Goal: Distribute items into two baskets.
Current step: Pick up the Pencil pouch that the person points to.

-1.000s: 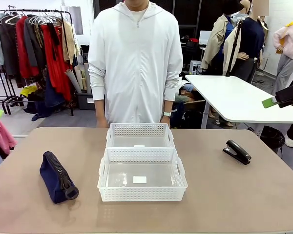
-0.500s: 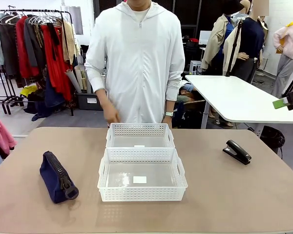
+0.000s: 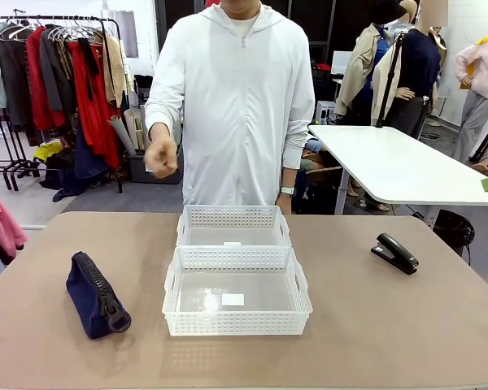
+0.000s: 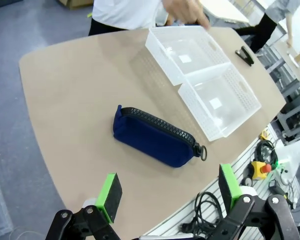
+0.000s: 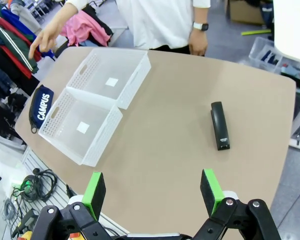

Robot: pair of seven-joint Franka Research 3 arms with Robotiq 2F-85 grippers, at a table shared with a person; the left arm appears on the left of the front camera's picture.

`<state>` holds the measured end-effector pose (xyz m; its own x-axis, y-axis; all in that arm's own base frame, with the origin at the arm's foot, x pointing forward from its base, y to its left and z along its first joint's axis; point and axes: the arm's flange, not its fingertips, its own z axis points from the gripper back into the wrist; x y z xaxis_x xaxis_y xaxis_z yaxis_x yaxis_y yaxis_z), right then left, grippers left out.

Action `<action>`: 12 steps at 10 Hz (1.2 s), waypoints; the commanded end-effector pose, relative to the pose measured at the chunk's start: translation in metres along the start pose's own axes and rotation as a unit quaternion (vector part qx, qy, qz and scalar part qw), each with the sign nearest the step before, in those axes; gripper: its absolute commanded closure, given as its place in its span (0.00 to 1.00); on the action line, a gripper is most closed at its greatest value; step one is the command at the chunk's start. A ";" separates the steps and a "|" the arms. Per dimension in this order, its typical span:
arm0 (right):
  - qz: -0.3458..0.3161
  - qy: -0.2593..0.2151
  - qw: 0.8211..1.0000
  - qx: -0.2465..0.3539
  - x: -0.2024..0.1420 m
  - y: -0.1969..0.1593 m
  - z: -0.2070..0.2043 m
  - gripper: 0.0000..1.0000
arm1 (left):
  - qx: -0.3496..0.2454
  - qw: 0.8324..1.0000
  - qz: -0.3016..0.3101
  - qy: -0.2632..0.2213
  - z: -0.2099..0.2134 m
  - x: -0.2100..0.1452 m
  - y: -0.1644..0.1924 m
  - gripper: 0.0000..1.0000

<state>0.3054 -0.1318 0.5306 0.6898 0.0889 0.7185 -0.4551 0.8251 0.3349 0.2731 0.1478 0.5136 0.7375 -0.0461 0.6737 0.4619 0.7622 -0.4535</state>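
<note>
Opening stage of the sorting task, with nothing yet placed. The near white lattice-sided plastic basket [image 3: 236,323] and the far white lattice-sided plastic basket [image 3: 232,216] stand end to end at the centre of the front view, both empty. The navy-blue fabric zip pouch [image 3: 98,295] lies at lower left on the tan table [image 3: 374,325], and the small black stapler [image 3: 394,253] lies at right, well apart from the baskets. The left gripper [image 4: 169,192] is held back from the pouch with its jaws wide and empty. The right gripper [image 5: 152,191], likewise spread and empty, overlooks the stapler. The person's hand [image 3: 161,158] is raised at upper left. The next move likely calls for a descent onto one item, jaws across its narrow width.
</note>
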 end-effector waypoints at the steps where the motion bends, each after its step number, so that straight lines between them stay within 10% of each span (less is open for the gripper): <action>1: 0.012 -0.005 1.000 0.009 -0.005 0.002 0.007 0.00 | -0.023 0.999 -0.020 -0.009 -0.005 0.000 0.001 0.00; 12: 0.000 0.000 1.000 0.000 0.000 0.000 0.000 0.00 | 0.000 1.000 0.000 0.000 0.000 0.000 0.000 0.00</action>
<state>0.3043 -0.1327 0.5290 0.7008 0.0977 0.7066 -0.4450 0.8341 0.3260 0.2728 0.1476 0.5124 0.7449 -0.0475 0.6654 0.4496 0.7727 -0.4481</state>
